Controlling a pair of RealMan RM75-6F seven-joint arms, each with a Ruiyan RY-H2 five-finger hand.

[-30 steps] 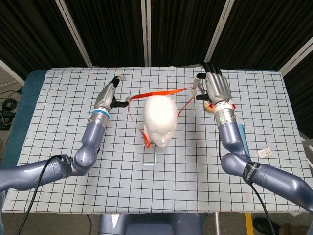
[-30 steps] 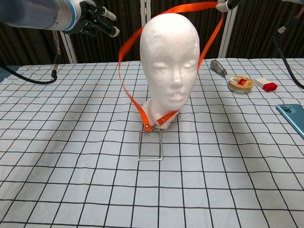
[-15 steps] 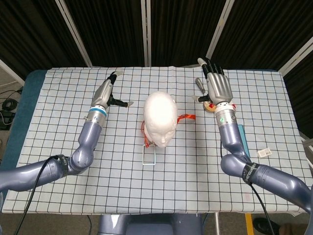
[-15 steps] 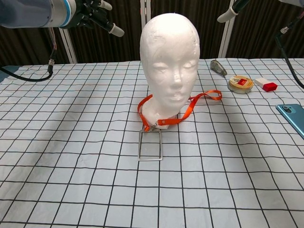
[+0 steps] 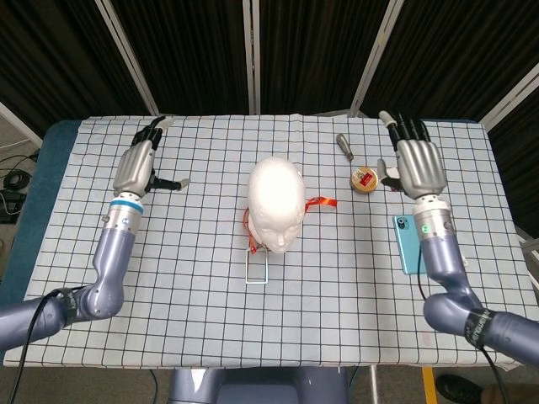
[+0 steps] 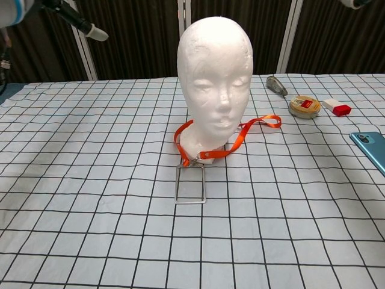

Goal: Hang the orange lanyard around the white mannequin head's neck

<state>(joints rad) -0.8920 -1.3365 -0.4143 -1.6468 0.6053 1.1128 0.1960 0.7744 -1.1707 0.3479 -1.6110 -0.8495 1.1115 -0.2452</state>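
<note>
Encircling the neck of the white mannequin head (image 6: 215, 84), orange lanyard (image 6: 231, 143) between both hands, well apart from each, left hand (image 5: 137, 166) fingers spread, empty, right hand (image 5: 416, 165) fingers spread, empty.

A table under a white cloth with a black grid (image 5: 337, 337) – behind it, black pleated curtains (image 5: 194, 50) crossed by slanted white metal poles (image 5: 250, 55).

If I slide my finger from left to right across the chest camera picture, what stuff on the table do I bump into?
Clear badge holder → white mannequin head → loose end of the orange lanyard → round tape roll → small red and white block → blue phone.
</note>
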